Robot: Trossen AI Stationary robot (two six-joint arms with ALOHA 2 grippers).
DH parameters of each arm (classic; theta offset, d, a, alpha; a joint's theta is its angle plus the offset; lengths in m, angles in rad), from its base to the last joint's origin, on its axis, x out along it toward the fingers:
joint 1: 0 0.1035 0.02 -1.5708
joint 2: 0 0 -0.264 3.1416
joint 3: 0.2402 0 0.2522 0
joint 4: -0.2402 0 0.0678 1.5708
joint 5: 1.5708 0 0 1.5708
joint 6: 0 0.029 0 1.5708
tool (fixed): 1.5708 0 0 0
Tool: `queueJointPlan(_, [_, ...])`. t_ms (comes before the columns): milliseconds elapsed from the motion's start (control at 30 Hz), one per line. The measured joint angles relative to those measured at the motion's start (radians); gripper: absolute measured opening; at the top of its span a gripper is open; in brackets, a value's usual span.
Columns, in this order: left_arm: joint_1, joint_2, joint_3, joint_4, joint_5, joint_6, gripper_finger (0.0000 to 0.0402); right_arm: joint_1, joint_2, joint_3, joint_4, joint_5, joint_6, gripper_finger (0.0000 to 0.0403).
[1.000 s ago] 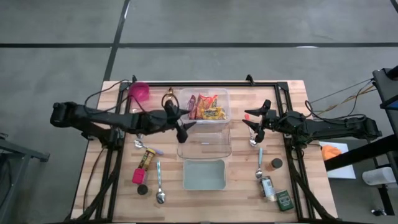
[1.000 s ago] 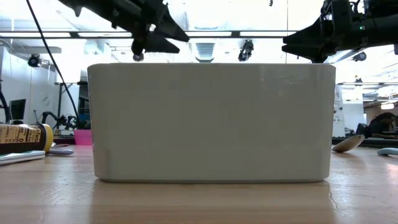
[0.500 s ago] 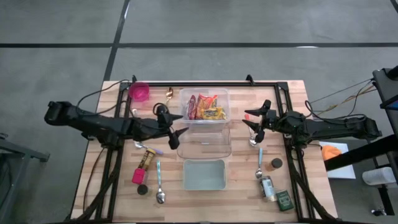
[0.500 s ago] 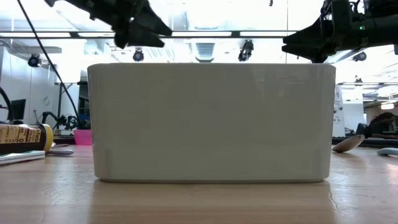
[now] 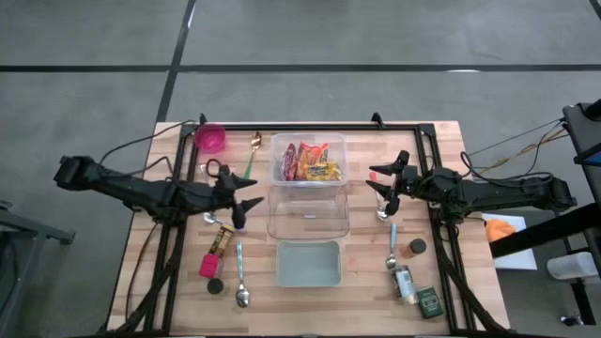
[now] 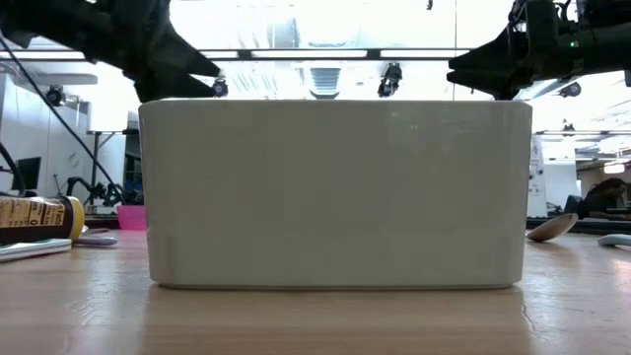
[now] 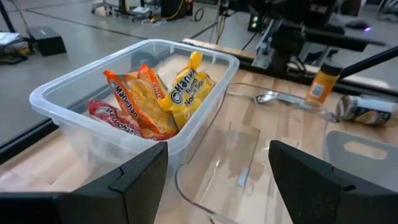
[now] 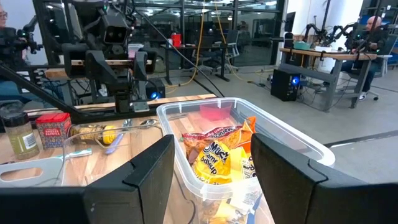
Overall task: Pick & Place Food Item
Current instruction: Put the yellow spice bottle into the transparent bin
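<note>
Several bright snack packets (image 5: pixel 311 161) lie in a clear plastic bin (image 5: pixel 278 150) at the table's far middle. My left gripper (image 5: pixel 252 213) hovers open and empty to the left of the bin, pointing toward it. In the left wrist view the packets (image 7: pixel 149 99) lie ahead of the gripper (image 7: pixel 217 149). My right gripper (image 5: pixel 376 186) stands open and empty to the right of the bin. In the right wrist view the packets (image 8: pixel 217 155) show between its fingers, farther off. A pale bin (image 5: pixel 307 264) stands near the front edge and fills the low view (image 6: pixel 330 192).
A clear flat lid (image 5: pixel 308 216) lies between the two bins. On the left are a pink cup (image 5: pixel 210 138), a bottle (image 5: pixel 220 241), a red item (image 5: pixel 208 265) and spoons (image 5: pixel 241 282). On the right are a spoon (image 5: pixel 392 246), a jar (image 5: pixel 404 283) and a green tin (image 5: pixel 431 302).
My left gripper has drawn back from over the clear lid's left side toward the table's left edge and sunk a little, still open and empty. My right gripper has kept still.
</note>
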Motion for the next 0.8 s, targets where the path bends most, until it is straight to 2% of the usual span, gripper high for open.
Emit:
queueJointPlan(233, [0.000,-0.090,-0.055,0.009,0.019,-0.004,0.0283,0.000,0.000,0.000,0.000,0.000,0.000,0.0211])
queueJointPlan(533, [0.000,-0.104,-0.070,0.020,0.030,-0.020,0.0283,0.000,0.000,0.000,0.000,0.000,0.000,0.0211])
queueJointPlan(700, [0.000,-0.104,-0.070,-0.002,0.026,-0.186,0.0283,0.000,0.000,0.000,0.000,0.000,0.000,0.0211])
queueJointPlan(800, [0.000,-0.103,-0.070,-0.002,0.025,-0.218,0.0283,0.000,0.000,0.000,0.000,0.000,0.000,0.0211])
